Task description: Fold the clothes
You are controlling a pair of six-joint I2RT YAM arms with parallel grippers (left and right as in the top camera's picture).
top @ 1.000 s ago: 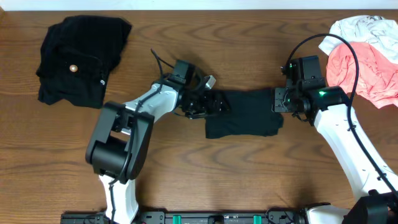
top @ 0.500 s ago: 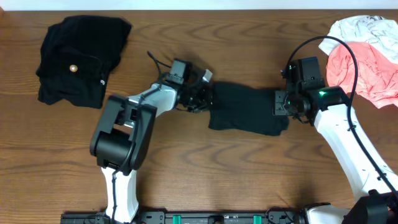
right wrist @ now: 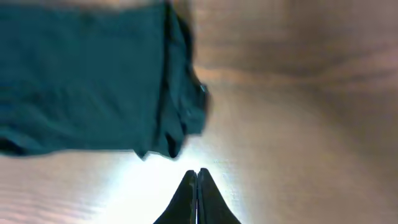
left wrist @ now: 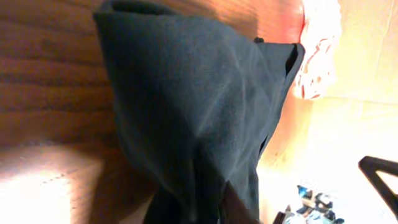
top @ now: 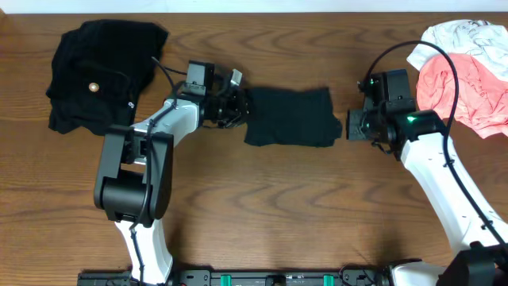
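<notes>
Left claw (top: 236,108): clenched on shirt (top: 290,117) left edge, apparently to drag it flat.
Right claw (right wrist: 197,177): clenched empty, just clear of shirt.

Table (top: 317,199): brown wood.
Middle: black shirt (top: 290,117).
Left rear: black pile (top: 99,75), pale button.
Right rear: pink garment (top: 468,87) touching white garment (top: 464,36).

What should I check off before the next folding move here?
1. Left pincer grips the plain black short-sleeved fabric shirt: ok, cloth bunched at its tips.
2. Right pincer holds shirt: not ok, shut empty beside its edge.
3. Shirt lies flat: not ok, gripped end gathered.
4. Shirt apart from black fabric heap with pale button and pink and white fabric heap: ok.
5. Sleeves tucked: cannot tell.
</notes>
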